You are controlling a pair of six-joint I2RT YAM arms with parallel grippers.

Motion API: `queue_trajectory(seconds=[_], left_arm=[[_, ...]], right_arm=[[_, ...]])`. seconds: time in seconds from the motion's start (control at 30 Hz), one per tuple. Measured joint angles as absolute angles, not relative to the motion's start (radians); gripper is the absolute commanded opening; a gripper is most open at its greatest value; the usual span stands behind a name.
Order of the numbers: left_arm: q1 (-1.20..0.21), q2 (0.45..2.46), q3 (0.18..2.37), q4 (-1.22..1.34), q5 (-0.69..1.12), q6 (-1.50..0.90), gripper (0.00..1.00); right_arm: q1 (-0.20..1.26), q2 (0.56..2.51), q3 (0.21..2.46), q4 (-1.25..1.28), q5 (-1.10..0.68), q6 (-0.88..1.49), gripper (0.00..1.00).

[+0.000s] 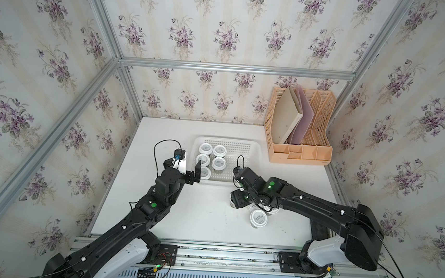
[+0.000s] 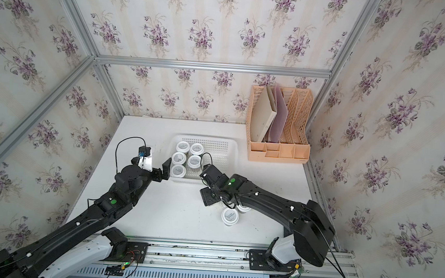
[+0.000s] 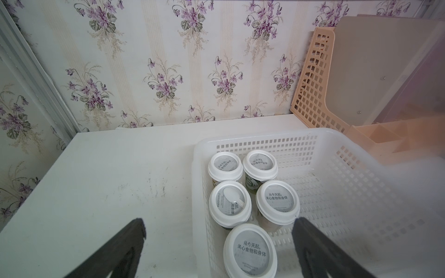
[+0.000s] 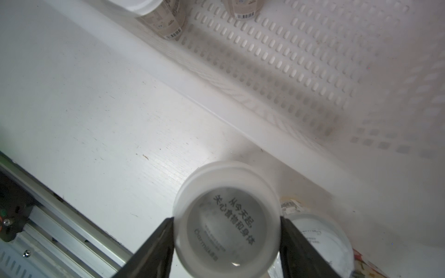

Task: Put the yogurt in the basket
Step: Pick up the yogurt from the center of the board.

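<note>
1. Clamping one yogurt cup (image 4: pixel 226 204) by its lid, the right gripper (image 4: pixel 226 219) has a finger pressed to each side; whether the cup is off the table (image 1: pixel 203 225) cannot be told.
2. Beside it, another loose cup (image 1: pixel 258 218) stands clear on the table, with more partly hidden under the right arm (image 1: pixel 319 207).
3. Further back, the left gripper (image 3: pixel 218 221) hangs wide open and empty, high above the table by the basket's front-left corner.
4. Inside the basket's left half stand five cups (image 1: pixel 219 163), upright and close together.
5. Farthest, the peach file rack (image 1: pixel 320 152) holds folders (image 1: pixel 288 117).
</note>
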State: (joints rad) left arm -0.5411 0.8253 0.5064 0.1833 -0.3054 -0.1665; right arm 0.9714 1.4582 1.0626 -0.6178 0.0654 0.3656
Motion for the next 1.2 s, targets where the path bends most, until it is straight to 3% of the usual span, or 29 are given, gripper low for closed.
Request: queue_trajectory(seconds=[0.43, 1.2], left_arm=[[-0.541, 0.764, 0.463, 0.205, -0.339, -0.167, 0.99], [-0.54, 0.754, 0.443, 0.235, -0.366, -0.167, 0.99]], right_arm=[[0.981, 1.463, 1.225, -0.675, 0.041, 0.336, 0.7], [0.862, 1.729, 1.635, -0.73, 0.036, 0.178, 0.71]])
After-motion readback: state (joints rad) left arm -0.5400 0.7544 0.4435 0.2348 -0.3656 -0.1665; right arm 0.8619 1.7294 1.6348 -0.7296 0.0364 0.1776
